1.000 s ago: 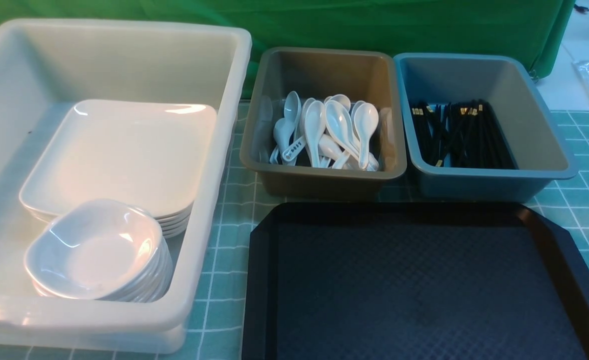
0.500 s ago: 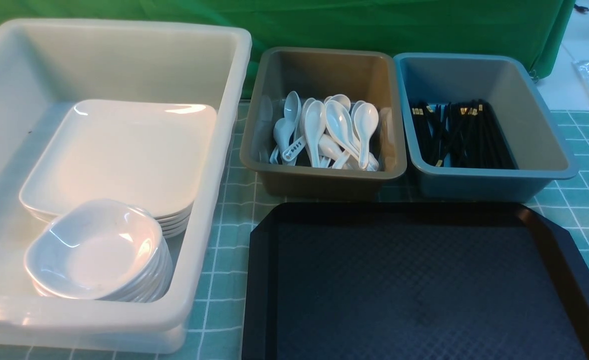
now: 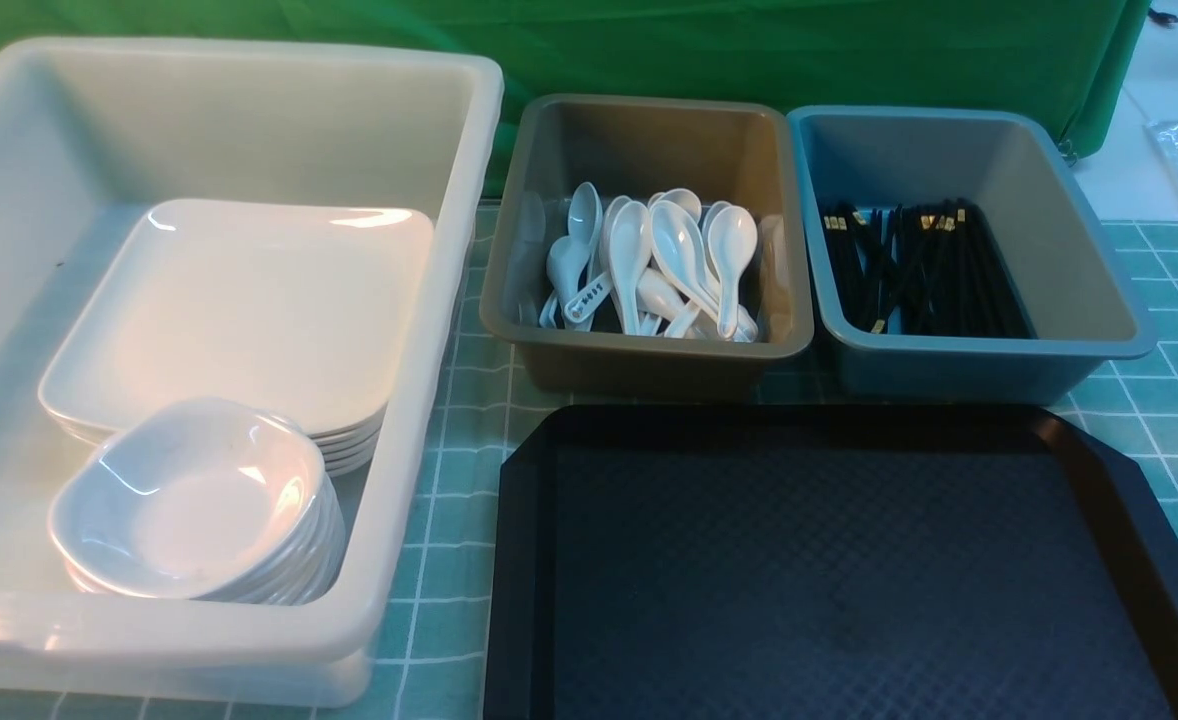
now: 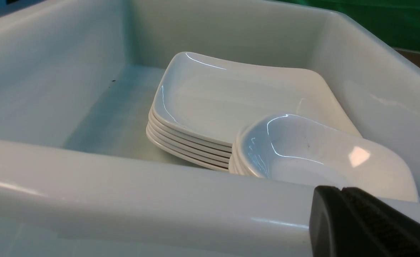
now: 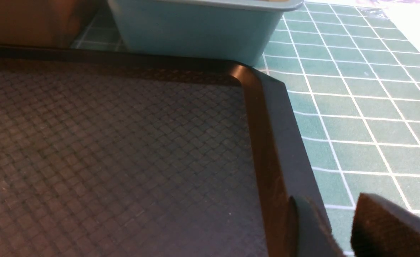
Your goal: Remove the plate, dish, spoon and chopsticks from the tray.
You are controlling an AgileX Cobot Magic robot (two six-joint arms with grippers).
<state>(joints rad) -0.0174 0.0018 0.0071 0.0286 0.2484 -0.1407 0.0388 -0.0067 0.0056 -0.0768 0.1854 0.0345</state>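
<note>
The black tray point(image 3: 829, 570) lies at the front right with nothing on it; its corner also shows in the right wrist view point(image 5: 124, 142). The plate point(image 3: 249, 300) tops a stack in the white tub, also seen in the left wrist view point(image 4: 238, 92). The dish point(image 3: 189, 495) tops a stack in front of it. White spoons point(image 3: 649, 260) lie in the brown tub. Black chopsticks point(image 3: 919, 265) lie in the blue tub. My left gripper point(image 4: 342, 188) is shut and empty at the white tub's near rim. My right gripper point(image 5: 333, 214) is slightly open and empty over the tray's right rim.
The white tub point(image 3: 419, 400) stands at the left, the brown tub point(image 3: 649, 365) in the middle back, the blue tub point(image 3: 989, 370) at the back right. A green gridded mat point(image 3: 449, 480) covers the table. A green cloth hangs behind.
</note>
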